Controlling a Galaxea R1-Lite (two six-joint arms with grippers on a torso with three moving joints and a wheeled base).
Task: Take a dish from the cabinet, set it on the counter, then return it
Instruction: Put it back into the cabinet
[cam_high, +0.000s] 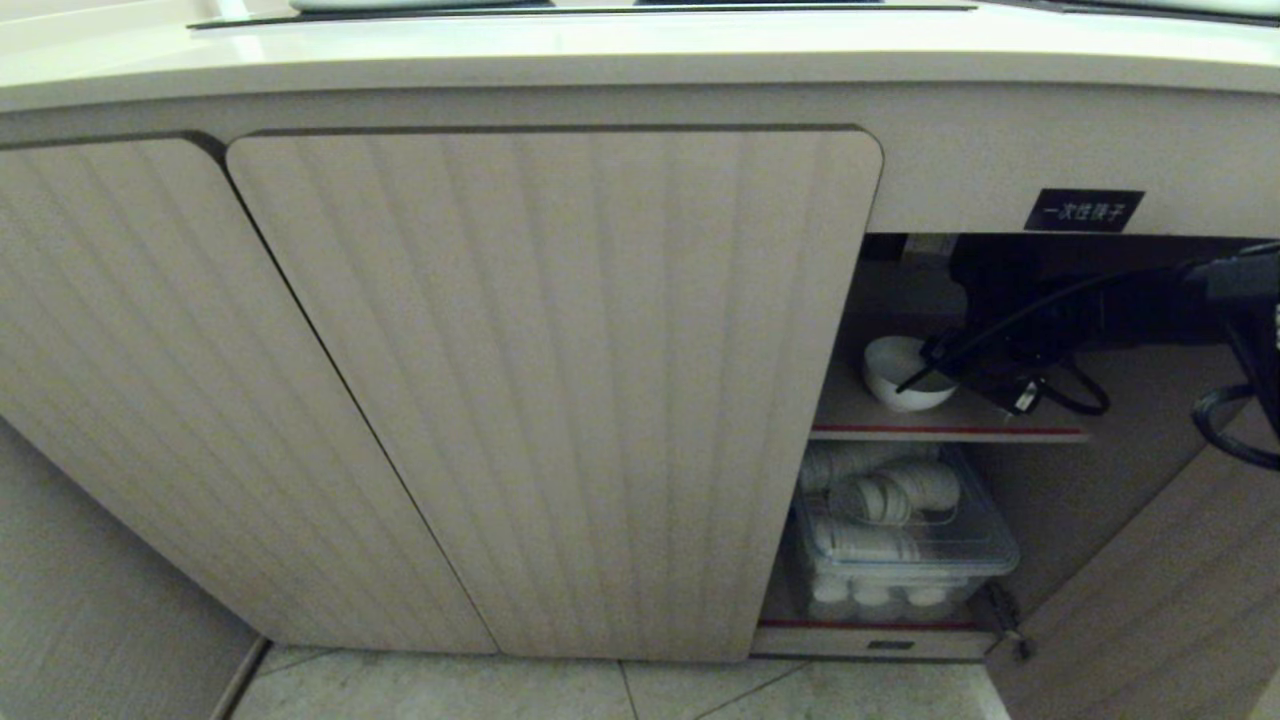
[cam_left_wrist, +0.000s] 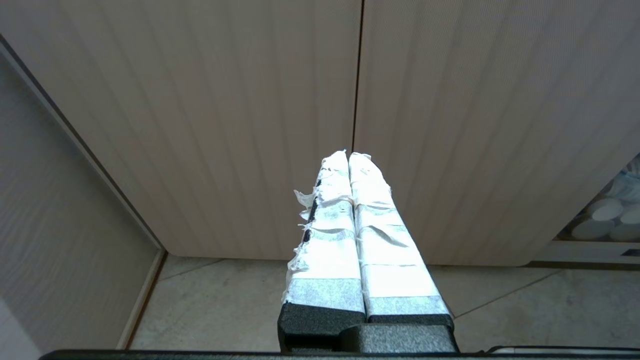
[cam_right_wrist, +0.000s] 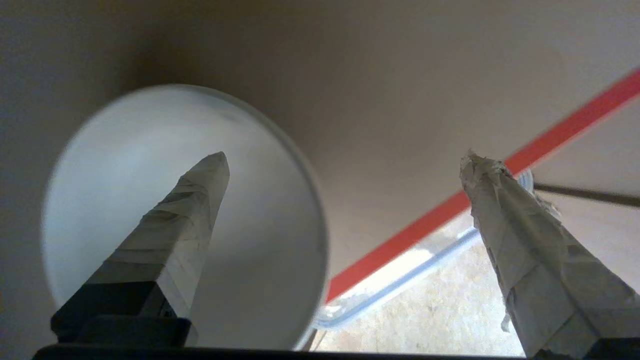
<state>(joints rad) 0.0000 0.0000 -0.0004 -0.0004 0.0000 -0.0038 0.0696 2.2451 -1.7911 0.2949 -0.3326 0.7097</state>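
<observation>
Pale grey-beige floor tiles (cam_high: 620, 690) with thin dark grout lines run along the six o'clock edge. At seven o'clock a light wood-grain wall panel (cam_high: 90, 610) rises from the floor behind a narrow pale skirting strip (cam_high: 245, 675). Lighting is soft, even and indoor throughout.

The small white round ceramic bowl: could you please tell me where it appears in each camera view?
Head view: the small white round ceramic bowl sits right of centre on the cabinet's upper shelf.
Left wrist view: not in it.
Right wrist view: it fills the left half.
Shared landmark: the red shelf edge.
</observation>
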